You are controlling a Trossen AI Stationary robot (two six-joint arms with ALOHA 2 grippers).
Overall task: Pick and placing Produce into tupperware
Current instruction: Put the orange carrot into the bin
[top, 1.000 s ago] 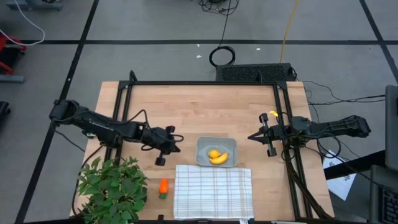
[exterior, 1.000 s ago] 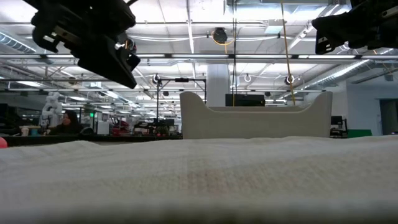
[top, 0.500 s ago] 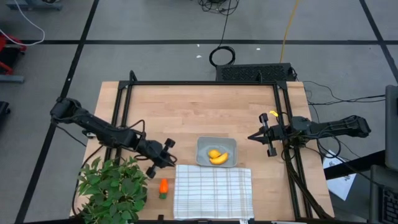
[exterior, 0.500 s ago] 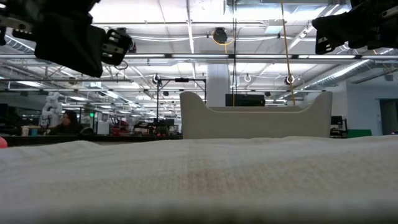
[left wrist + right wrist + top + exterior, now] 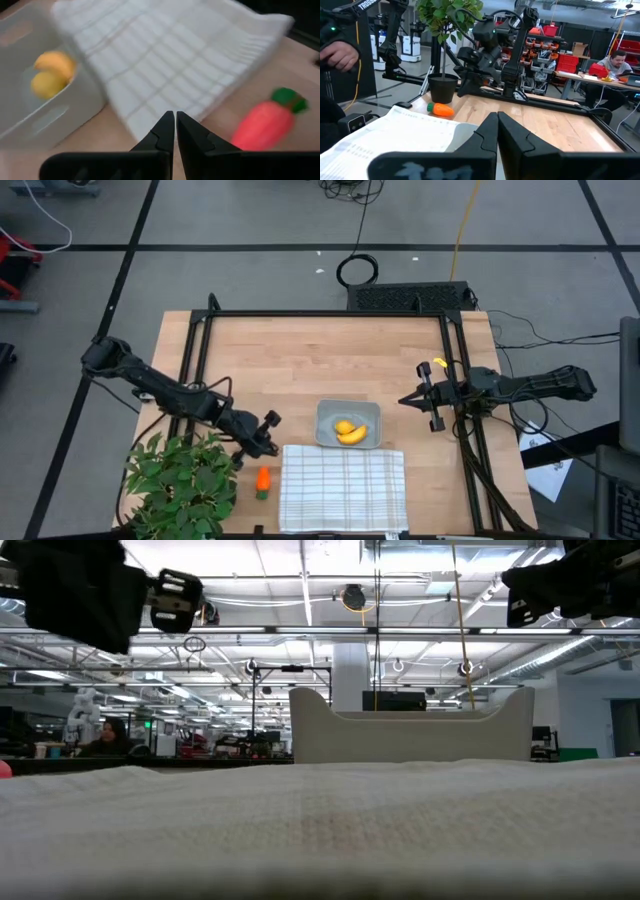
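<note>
- Left gripper [image 5: 262, 437], fingers closed and empty, hovers just beyond the carrot [image 5: 263, 481], between plant [image 5: 182, 482] and checked cloth [image 5: 342, 487].
- Banana [image 5: 351, 436] and lemon [image 5: 344, 427] lie in the tupperware [image 5: 370, 412].
- Right gripper [image 5: 418, 401] waits at the bench's [image 5: 300, 360] right, fingers closed.

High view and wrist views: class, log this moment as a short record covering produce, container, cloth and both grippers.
In container: curved yellow banana and yellow lemon-like lump in opaque grey rectangular tupperware
Outside: orange carrot with green top, on table beside white checked cloth
Left gripper: shut, above the carrot
Right gripper: shut, waiting right of the tupperware
</note>
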